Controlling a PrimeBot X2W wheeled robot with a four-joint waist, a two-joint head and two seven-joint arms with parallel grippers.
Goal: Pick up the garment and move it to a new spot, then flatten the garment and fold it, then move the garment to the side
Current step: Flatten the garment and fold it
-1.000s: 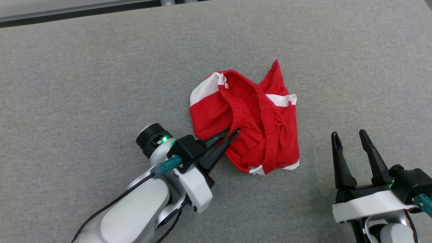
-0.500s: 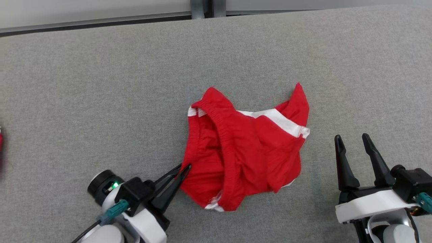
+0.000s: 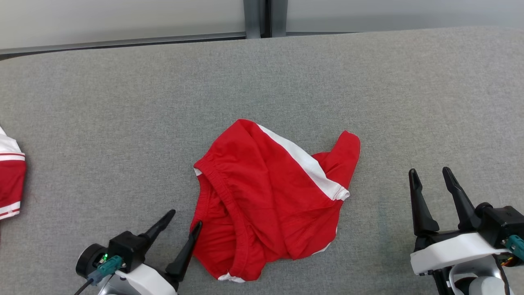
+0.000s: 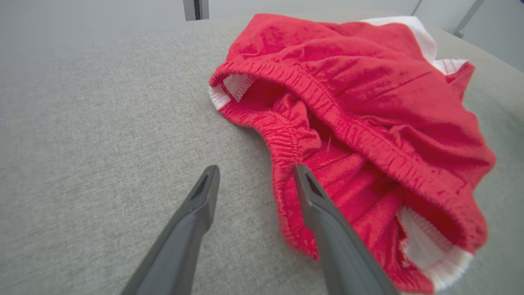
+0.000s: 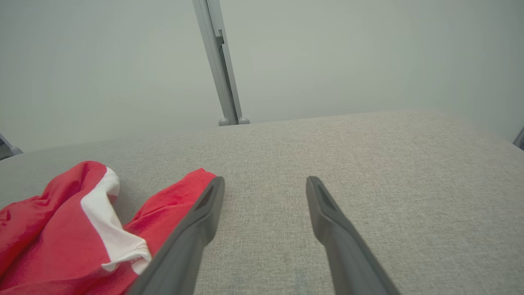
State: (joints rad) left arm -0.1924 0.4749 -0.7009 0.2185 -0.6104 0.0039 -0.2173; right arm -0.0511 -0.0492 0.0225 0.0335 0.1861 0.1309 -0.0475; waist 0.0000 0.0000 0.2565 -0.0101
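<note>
The garment (image 3: 270,196), red shorts with white side stripes and an elastic waistband, lies crumpled in the middle of the grey table. My left gripper (image 3: 184,217) stands open at its lower left edge, holding nothing; its right finger rests against the waistband hem (image 4: 282,172), its left finger over bare table. In the left wrist view the garment (image 4: 360,106) spreads to the upper right of the left gripper (image 4: 256,172). My right gripper (image 3: 430,174) is open and empty to the garment's right, clear of it. In the right wrist view the right gripper (image 5: 264,182) has the garment (image 5: 73,229) at its lower left.
Another red and white garment (image 3: 10,180) lies at the table's left edge. The grey fabric table (image 3: 123,102) has free room all around the shorts. Behind its far edge stand a pale wall and a metal post (image 3: 260,18).
My left gripper pulled the garment toward the table's near side, then opened and let go of it. The head camera shifted, so the view moved. The right gripper kept still.
</note>
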